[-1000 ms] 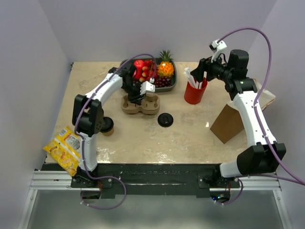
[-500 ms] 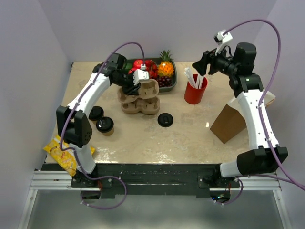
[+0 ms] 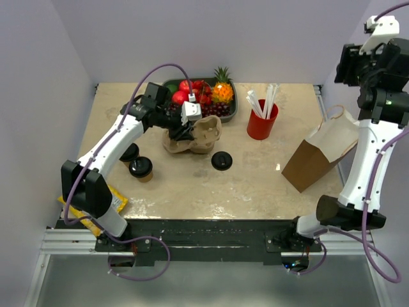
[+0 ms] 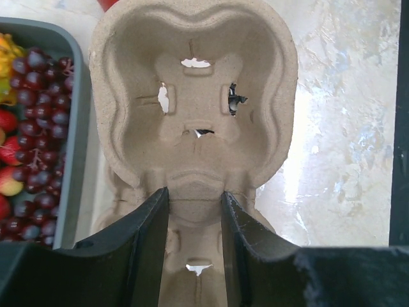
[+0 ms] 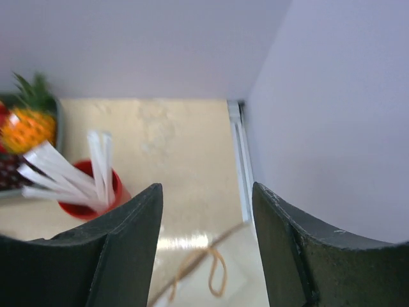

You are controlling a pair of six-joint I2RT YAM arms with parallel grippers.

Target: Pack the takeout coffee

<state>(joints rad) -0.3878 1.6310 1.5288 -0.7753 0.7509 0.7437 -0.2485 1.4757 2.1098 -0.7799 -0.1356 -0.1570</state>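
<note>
Swinging clear of the straws (image 3: pixel 262 105), right fingers (image 5: pixel 208 211) are held spread, empty. One carrier (image 4: pixel 192 96), peeled off the stack (image 3: pixel 176 144), is clamped by left fingers (image 3: pixel 186 123). Coffee (image 3: pixel 140 167) is left lidded on the bench (image 3: pixel 192 185), not yet packed.

Tan cup carrier (image 4: pixel 195 77) pinched at its middle ridge by the left hand (image 4: pixel 193 198), grape tray (image 4: pixel 78 128) beside.

The desk (image 3: pixel 192 185) is cream, marbled with beige veins; the cup carrier (image 4: pixel 192 96) is plain tan pulp. The takeout coffee (image 3: pixel 141 169) is kraft brown under a black lid. White straws (image 3: pixel 268 96) stand in a red cup (image 3: pixel 259 128), grapes (image 4: pixel 32 115) are dark purple (their tray (image 4: pixel 78 160) slate grey), and the snack bag (image 3: pixel 119 199) is yellow
</note>
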